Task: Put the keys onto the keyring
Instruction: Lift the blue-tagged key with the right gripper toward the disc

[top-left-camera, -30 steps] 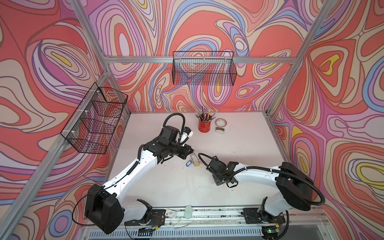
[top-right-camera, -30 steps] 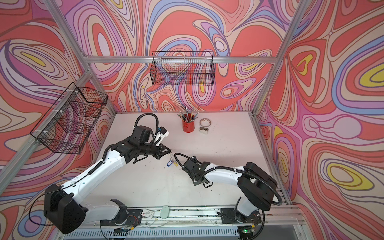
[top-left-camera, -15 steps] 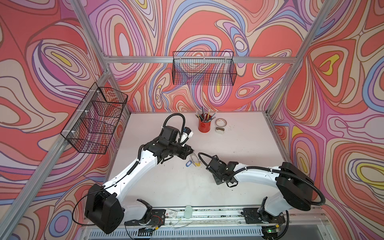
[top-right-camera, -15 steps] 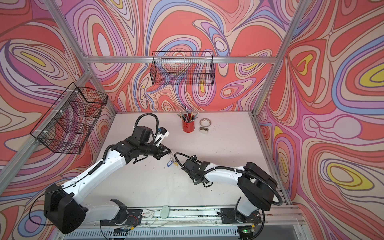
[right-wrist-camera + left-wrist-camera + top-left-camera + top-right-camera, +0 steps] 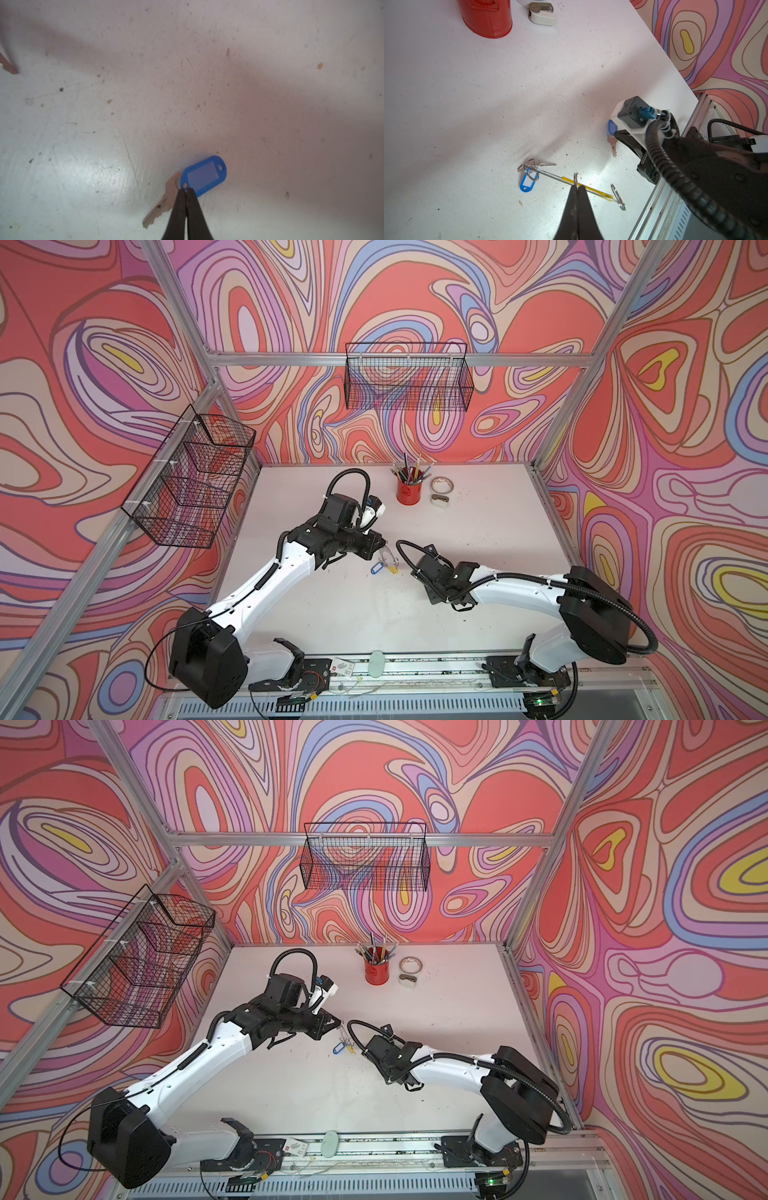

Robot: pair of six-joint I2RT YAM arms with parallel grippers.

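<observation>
The left hand (image 5: 577, 188) is pinched shut on the keyring (image 5: 600, 193). At the end of the keyring away from its fingertips hang the first key (image 5: 546, 164) and a blue tag (image 5: 527, 180). Just beside it, the right hand (image 5: 185, 191) has its tips closed on the small ring that joins the second key (image 5: 164, 201) to its own blue tag (image 5: 204, 176). Both are held just off the tabletop (image 5: 478, 531), at that hand's fingertips. The tabletop is white, scuffed and speckled with dark flecks and crumbs. Well beyond the left hand stand a red pencil cup (image 5: 409, 492) and a beige tape roll (image 5: 443, 484). Swirling red, pink and purple walls on aluminium framing enclose the space. Black wire baskets hang on the back wall (image 5: 409, 377) and the side wall (image 5: 189, 477).
</observation>
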